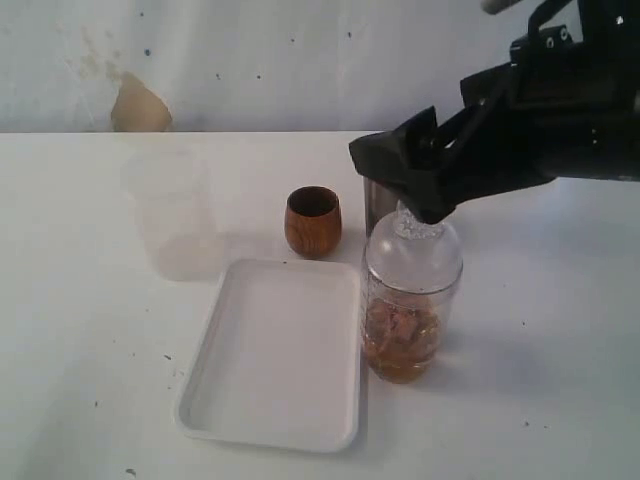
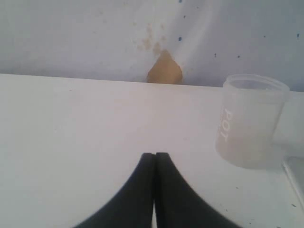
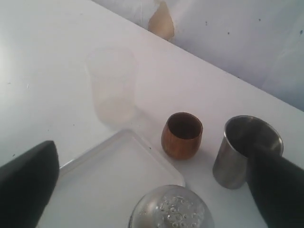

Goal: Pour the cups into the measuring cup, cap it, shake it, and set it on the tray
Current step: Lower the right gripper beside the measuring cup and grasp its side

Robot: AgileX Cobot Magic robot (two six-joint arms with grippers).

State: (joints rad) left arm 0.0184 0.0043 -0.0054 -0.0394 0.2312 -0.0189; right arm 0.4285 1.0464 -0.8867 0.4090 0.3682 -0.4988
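A: Right claw [image 3: 152,149], released: jaws stand wide apart, directly over the dome lid [image 1: 415,238] of the measuring cup [image 1: 408,320]. Left claw [image 2: 154,159], clenched on nothing, hangs low over the bare counter [image 2: 71,123], with a frosted cup [image 2: 249,121] off to one side of it.

B: And the measuring cup's place?

A: Straight beneath the right claw, upright on the counter, just beside the tray [image 1: 205,400] and not on it. Brown liquid fills its lower part.

B: Hazards from here?

A: Three, by judgement. (i) Lid seating cannot be confirmed, and a loose dome would let liquid escape during shaking. (ii) A grip taken on the smooth rounded dome, instead of the wall below it, may slip or pop the lid off. (iii) The steel tumbler [image 1: 378,205] and wooden cup [image 1: 312,220] stand close beyond the claw, so a wide jaw descending could knock the tumbler, the nearer of the two. The tray's raised rim may also catch the cup's base on a low transfer.
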